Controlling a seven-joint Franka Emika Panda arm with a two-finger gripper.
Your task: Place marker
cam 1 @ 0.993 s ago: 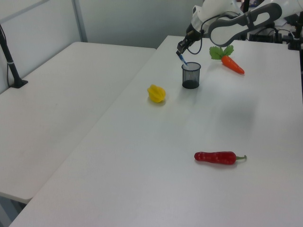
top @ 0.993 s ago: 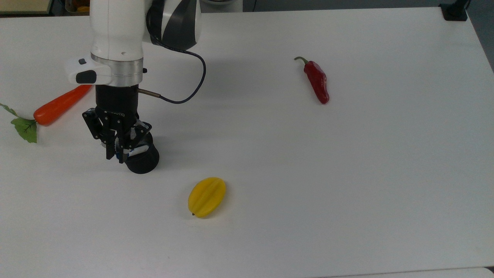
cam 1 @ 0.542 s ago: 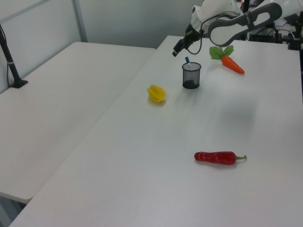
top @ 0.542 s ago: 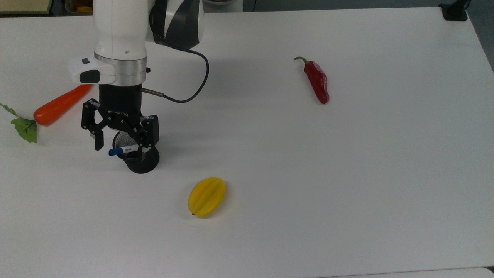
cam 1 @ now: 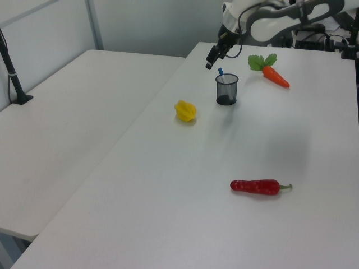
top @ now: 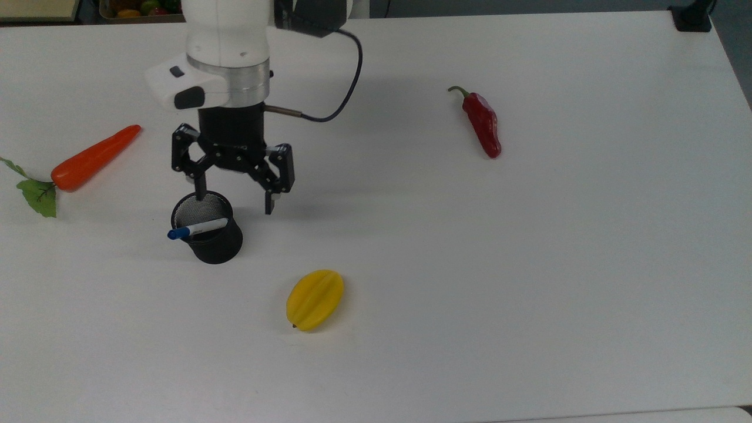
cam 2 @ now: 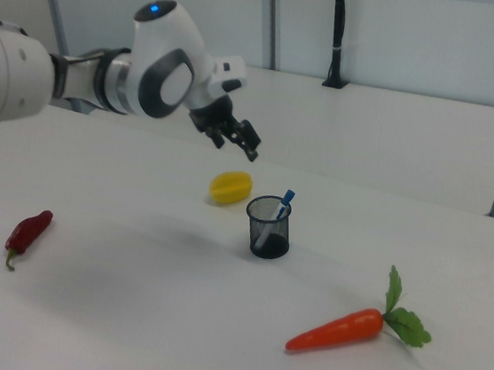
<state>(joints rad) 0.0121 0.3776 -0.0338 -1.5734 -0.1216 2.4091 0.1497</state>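
The slim white marker with a blue cap leans inside the black mesh cup, left of frame; my gripper hangs spread and empty; I judge placement done, only retreat left.

The robot arm has a glossy white shell with rounded joints and dark grey to black panels set into them. In the right view, a small blue light glows on top of one rounded white joint. Near the wrist, a brushed silver metal ring sits below the white casing, and a white block with black oval buttons juts from its side. Below the ring comes a black cylinder with faint lettering. A thin dark cable loops from a small metal plug on that cylinder up into the arm. The pincer is black, with linked bars and two slim fingers.
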